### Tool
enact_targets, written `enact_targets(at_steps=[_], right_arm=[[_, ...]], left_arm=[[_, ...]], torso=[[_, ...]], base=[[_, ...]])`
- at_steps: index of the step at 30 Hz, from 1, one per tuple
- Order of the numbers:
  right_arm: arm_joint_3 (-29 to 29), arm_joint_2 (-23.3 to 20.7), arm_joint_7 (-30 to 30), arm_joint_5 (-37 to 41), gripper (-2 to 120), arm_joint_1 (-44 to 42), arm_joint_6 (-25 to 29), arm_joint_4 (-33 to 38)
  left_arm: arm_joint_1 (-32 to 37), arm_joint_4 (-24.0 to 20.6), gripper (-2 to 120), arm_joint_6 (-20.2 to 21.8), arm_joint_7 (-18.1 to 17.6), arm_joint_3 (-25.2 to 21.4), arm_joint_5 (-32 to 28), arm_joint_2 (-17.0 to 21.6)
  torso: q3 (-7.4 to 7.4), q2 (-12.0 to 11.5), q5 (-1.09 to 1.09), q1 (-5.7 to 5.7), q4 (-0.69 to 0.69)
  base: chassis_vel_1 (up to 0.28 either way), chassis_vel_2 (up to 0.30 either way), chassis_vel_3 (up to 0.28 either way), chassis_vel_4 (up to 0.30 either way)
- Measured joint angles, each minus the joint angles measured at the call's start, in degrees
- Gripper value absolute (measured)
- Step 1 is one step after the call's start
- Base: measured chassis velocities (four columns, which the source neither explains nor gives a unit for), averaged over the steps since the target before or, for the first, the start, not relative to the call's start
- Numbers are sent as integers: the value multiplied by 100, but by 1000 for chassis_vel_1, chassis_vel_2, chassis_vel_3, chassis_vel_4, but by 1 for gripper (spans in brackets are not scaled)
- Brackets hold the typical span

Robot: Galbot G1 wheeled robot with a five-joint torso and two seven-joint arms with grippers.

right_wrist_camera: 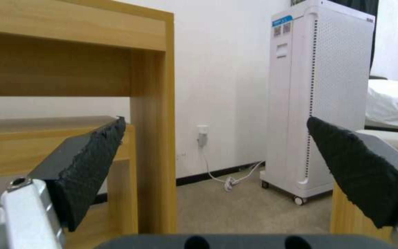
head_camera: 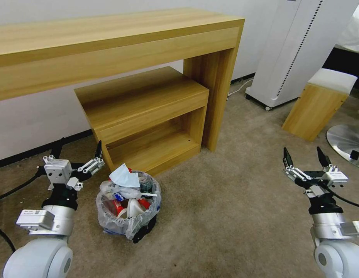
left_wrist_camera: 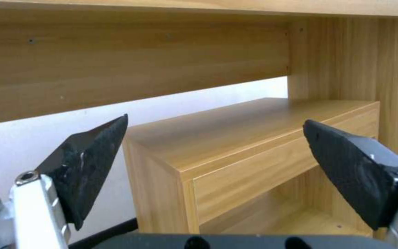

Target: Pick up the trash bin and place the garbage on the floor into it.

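Observation:
The trash bin (head_camera: 117, 226), black with a crinkled clear bag over its rim, stands on the beige floor (head_camera: 233, 216) in front of the low wooden shelf. It is heaped with garbage: a blue mask (head_camera: 124, 178) on top, with red and white cups and wrappers below it. My left gripper (head_camera: 79, 148) hovers just left of the bin, open and empty, and in the left wrist view it (left_wrist_camera: 215, 121) faces the shelf. My right gripper (head_camera: 303, 154) hangs far to the right over bare carpet, open and empty, and in the right wrist view it (right_wrist_camera: 216, 121) points toward the wall.
A long wooden desk (head_camera: 110, 42) spans the wall, with a low shelf unit (head_camera: 144, 100) under it. A white air purifier (head_camera: 295, 50), a cushioned wooden stool (head_camera: 318, 104) and a round metal base (head_camera: 347, 143) stand at the right. A white cable (head_camera: 237, 87) lies by the wall.

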Motion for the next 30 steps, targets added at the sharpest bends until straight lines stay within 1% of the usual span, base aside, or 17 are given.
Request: enact_targets(at_steps=[30], right_arm=[[-5, -3, -4, 8, 100, 6, -2, -5]], left_arm=[[0, 6, 100, 7, -14, 1, -6, -4]], torso=[[0, 0, 0, 0, 0]], base=[[0, 0, 0, 0]])
